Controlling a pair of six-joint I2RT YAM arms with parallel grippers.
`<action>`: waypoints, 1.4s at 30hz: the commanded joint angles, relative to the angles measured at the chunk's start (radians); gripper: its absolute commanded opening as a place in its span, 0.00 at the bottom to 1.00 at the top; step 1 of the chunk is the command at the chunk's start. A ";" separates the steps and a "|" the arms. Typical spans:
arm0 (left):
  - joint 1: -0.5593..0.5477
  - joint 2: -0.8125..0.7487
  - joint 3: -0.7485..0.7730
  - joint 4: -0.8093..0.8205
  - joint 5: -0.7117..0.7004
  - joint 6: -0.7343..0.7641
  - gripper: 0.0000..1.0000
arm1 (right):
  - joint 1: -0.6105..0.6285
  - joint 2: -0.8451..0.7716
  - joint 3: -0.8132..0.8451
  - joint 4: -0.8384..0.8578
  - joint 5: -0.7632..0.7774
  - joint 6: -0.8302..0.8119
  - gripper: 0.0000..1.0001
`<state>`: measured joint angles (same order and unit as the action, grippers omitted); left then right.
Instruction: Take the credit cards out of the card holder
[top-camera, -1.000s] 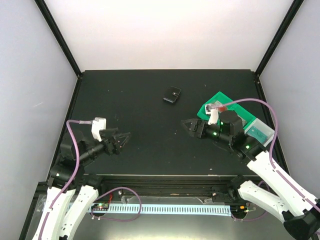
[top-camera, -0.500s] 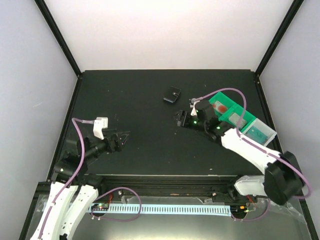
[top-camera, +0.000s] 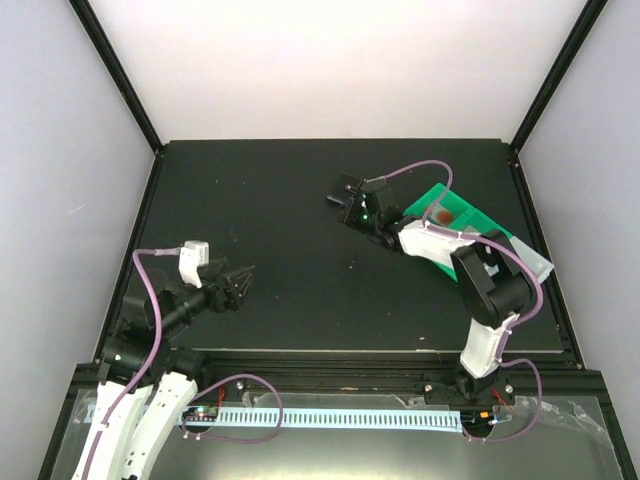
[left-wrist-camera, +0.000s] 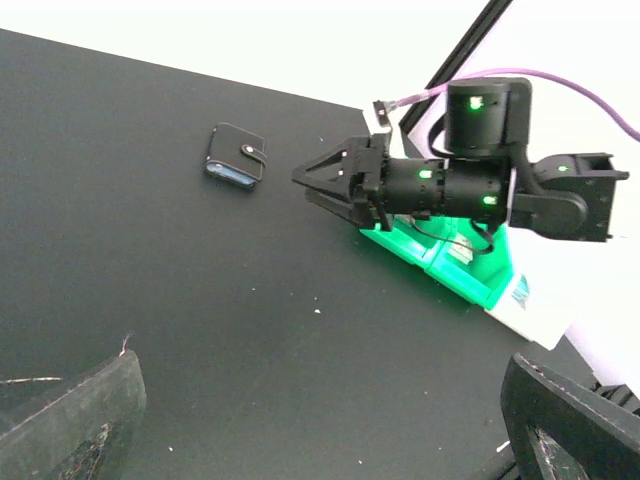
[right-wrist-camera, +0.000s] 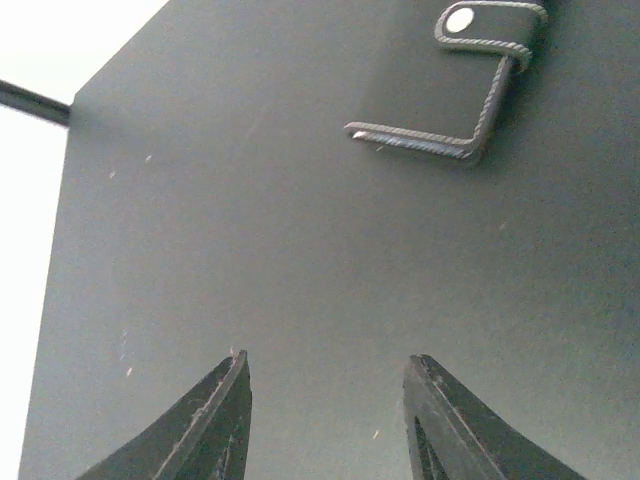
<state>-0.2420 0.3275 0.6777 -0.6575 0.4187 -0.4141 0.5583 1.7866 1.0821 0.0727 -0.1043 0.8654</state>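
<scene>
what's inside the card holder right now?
Only a thin pale bluish edge of the inside shows. The card holder lies folded shut with its snap tab fastened, so mostly the black outer cover is visible. The inner side and any contents are otherwise covered.

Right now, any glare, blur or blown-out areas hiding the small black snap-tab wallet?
Left wrist: black snap-tab wallet sharp; green glow over the green plastic tray; left gripper's fingers blurred in the bottom corners. Right wrist: wallet crisp but cropped at the top edge; upper-left corner blown out. Top external: white back wall overexposed; wallet hard to separate from the right gripper, black on black.
</scene>
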 joint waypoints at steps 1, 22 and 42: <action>0.007 -0.012 -0.014 0.027 -0.002 0.017 0.99 | -0.021 0.095 0.072 0.065 0.077 0.049 0.42; 0.007 0.005 -0.020 0.038 0.033 0.021 0.99 | -0.069 0.399 0.307 0.029 0.117 0.146 0.45; 0.007 0.015 -0.021 0.036 0.016 0.017 0.99 | -0.097 0.459 0.296 0.176 0.057 0.225 0.21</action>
<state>-0.2420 0.3359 0.6579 -0.6384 0.4385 -0.4103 0.4648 2.2242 1.3766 0.1909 -0.0399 1.0626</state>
